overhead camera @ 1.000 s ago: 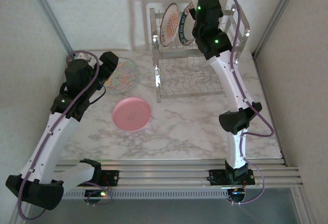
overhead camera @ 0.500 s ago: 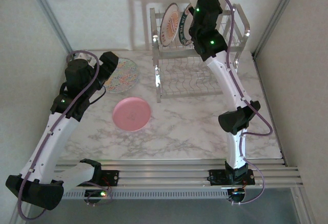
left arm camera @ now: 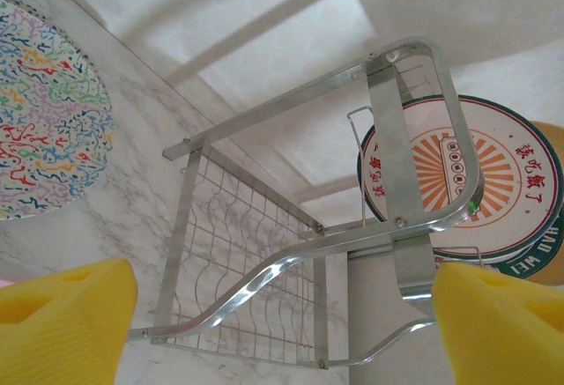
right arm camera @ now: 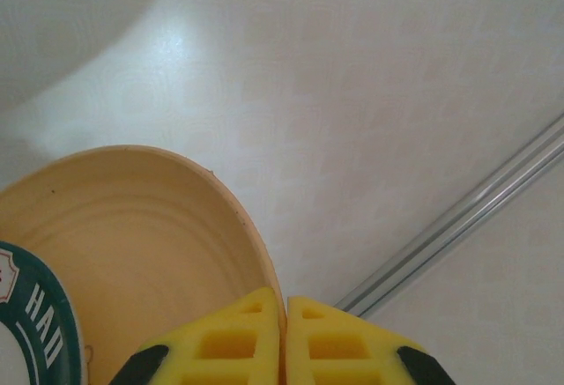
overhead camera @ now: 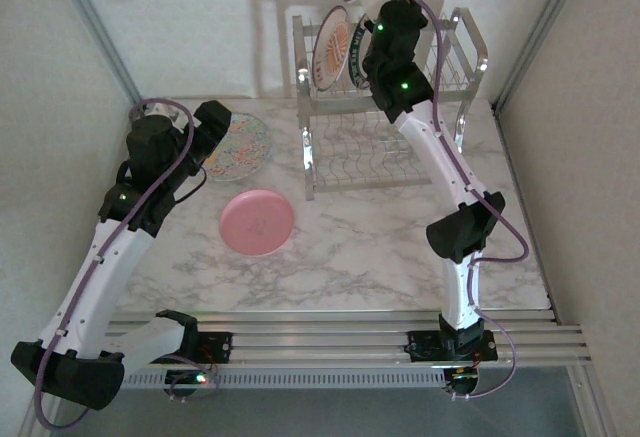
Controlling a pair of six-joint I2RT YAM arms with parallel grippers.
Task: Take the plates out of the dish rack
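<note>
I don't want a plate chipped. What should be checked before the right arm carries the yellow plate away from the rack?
1. Right gripper shut on yellow plate rim: ok.
2. Yellow plate clear of dish rack wires: cannot tell.
3. Gap to green-rimmed plate beside it: cannot tell.
4. Bare table right of pink plate for set-down: ok.
5. Left gripper open, off by floral plate: ok.
</note>
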